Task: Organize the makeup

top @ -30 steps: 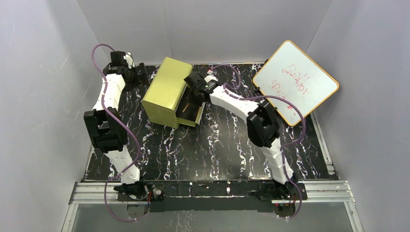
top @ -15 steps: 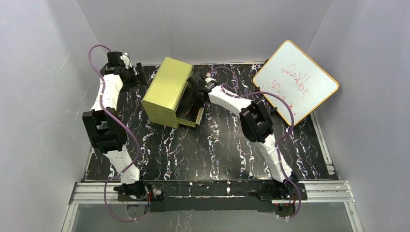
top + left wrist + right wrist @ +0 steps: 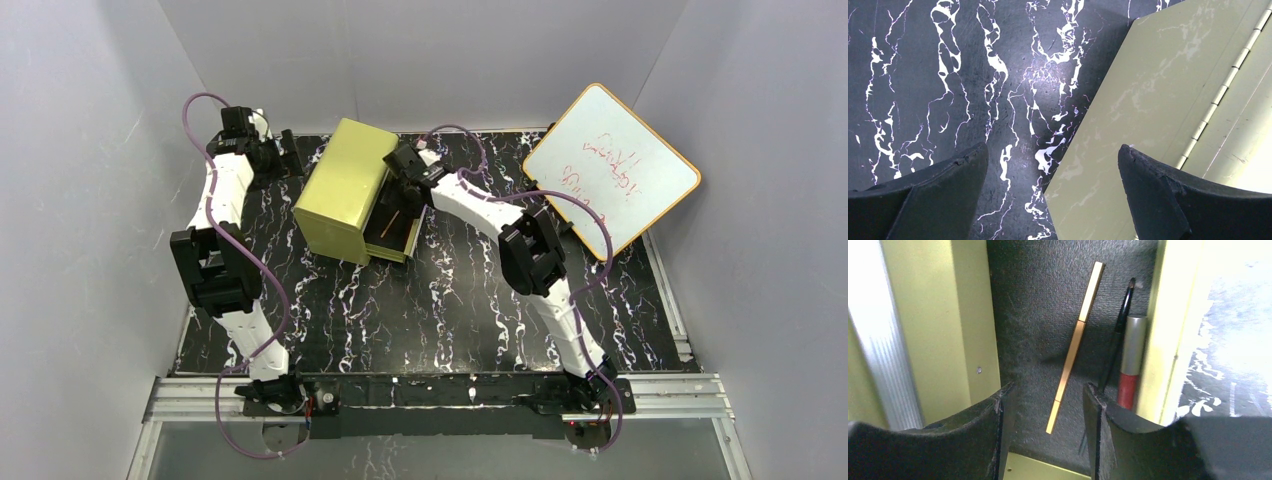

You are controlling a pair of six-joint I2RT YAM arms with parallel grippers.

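Two Pencils in Drawer (image 3: 1033,305), Both Grippers Spread

1. Right gripper (image 3: 1048,392). It is positioned over the pulled-out drawer of the olive box (image 3: 345,190). Its fingers (image 3: 973,440) stand apart, and nothing is clamped between them.

2. Gold pencil (image 3: 1075,342). It is located inside the drawer, over the dark lining. In the right wrist view it lies slanted, with its upper end leaning toward the drawer's right wall. Its lower end shows in the gap between the right gripper's fingers and touches neither one. A faint shadow falls to its left. Whether it rests flat on the lining cannot be told.

3. Red pencil (image 3: 1129,360). It has a silver cap and a red body, and it lies along the drawer's right wall. A thin black stick (image 3: 1118,330) lies just beside it, between it and the gold pencil.

4. Left gripper (image 3: 1053,150). It hangs at the far-left side of the box, above the table (image 3: 923,75). Its fingers (image 3: 933,200) are wide apart and hold nothing. One fingertip is over the black marble surface. The other is over an olive panel of the box, near a hinge (image 3: 1225,82).

5. Whiteboard (image 3: 610,170). It has an orange frame and red marks. It stands tilted at the far-right corner of the table, well apart from the box.
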